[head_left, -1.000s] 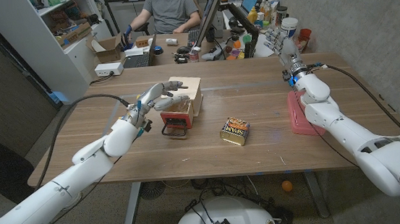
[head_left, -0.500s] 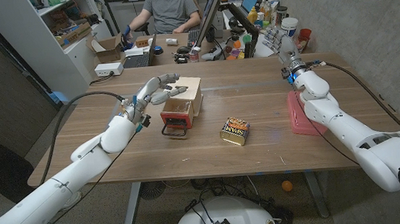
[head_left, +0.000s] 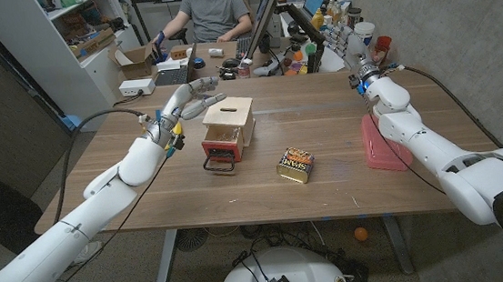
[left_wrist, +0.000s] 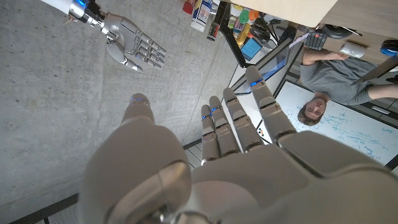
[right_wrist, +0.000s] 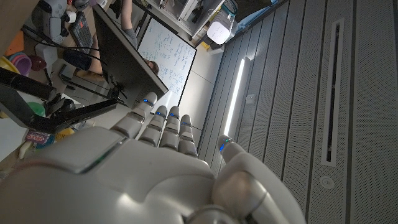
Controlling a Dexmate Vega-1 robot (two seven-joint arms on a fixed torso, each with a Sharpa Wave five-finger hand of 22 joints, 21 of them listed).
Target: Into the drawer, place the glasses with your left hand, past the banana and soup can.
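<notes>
1. Nearest the robot, a flat tin (head_left: 296,164) lay on the wooden table (head_left: 147,200), well short of either hand's fingers and between the two arms.
2. A pink tray (head_left: 384,143) sat beside the right forearm, well behind that hand's fingertips.
3. Next came the small wooden box (head_left: 234,117), its red drawer (head_left: 222,145) pulled out toward the robot. It stood just on the near side of the left fingertips, not touching them. The glasses were not to be made out; the drawer's inside was too dark to tell.
4. The left hand (head_left: 188,99) hung above the table beside the box, fingers (left_wrist: 231,127) stretched out and spread, grasping nothing.
5. Farther back, the right hand (head_left: 360,61) stood raised at the table's far edge, fingers (right_wrist: 163,127) straight and released, nothing in them.
6. Beyond both sets of fingertips, a person in a grey shirt (head_left: 213,12) sat at a cluttered desk.
</notes>
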